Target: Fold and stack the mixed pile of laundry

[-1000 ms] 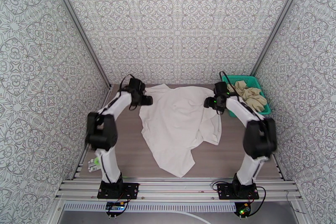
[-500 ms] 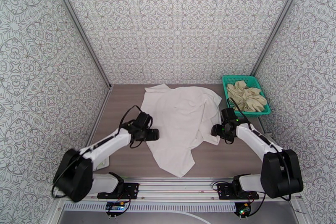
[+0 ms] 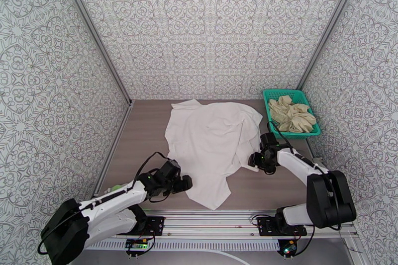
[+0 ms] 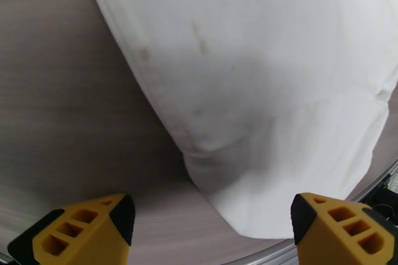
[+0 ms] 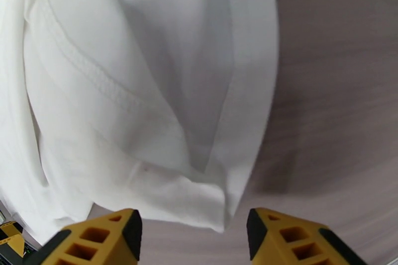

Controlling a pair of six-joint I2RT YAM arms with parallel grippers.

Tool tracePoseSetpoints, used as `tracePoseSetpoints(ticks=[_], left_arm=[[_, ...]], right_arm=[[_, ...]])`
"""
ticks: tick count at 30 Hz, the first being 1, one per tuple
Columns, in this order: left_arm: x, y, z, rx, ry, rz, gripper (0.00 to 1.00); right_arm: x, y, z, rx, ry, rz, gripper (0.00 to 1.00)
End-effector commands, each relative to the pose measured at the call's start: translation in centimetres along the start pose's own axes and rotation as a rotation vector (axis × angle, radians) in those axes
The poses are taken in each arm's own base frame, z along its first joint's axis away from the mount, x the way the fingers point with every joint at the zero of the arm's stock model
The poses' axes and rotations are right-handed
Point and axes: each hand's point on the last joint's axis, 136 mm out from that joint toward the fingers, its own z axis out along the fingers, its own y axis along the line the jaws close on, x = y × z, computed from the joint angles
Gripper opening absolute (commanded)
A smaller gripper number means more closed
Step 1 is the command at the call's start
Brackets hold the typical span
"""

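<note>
White T-shirt (image 3: 209, 146) lies unfolded beside basket (image 3: 283, 92), beige garment (image 3: 293, 116) inside it; my left gripper (image 4: 209, 226) and right gripper (image 5: 194, 231) gape empty.

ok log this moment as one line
white T-shirt: spread rumpled on table | left gripper: open, at its near-left hem | right gripper: open, at its right corner | beige garment: in teal basket

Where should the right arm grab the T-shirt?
Pinch the T-shirt at its hemmed corner on the right edge, coming low from the right over the table. It lies doubled and loose, directly ahead of the right gripper, whose fingers are open.
</note>
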Motion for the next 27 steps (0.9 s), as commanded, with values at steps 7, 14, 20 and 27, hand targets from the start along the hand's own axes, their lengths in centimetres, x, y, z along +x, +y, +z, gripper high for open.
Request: tracePoseSetpoints(ticks=[7, 14, 20, 27], left_arm=[[-2.9, -4.8, 3.1, 0.147, -0.126, -0.063, 0.46], [-6.9, -9.5, -0.9, 0.285, -0.365, 0.061, 0.0], [-9.2, -10.6, -7.5, 0.335, -0.513, 0.144, 0.0], [-11.0, -13.0, -18.6, 0.398, -0.64, 0.303, 0.0]], right_arm=[[-0.8, 1.7, 2.2, -0.089, 0.007, 0.039, 0.34], [-2.1, 2.3, 0.5, -0.105, -0.065, 0.016, 0.03], [-4.2, 3.7, -4.7, -0.171, -0.235, 0.02, 0.0], [-7.4, 5.3, -19.4, -0.269, -0.632, 0.017, 0.0]])
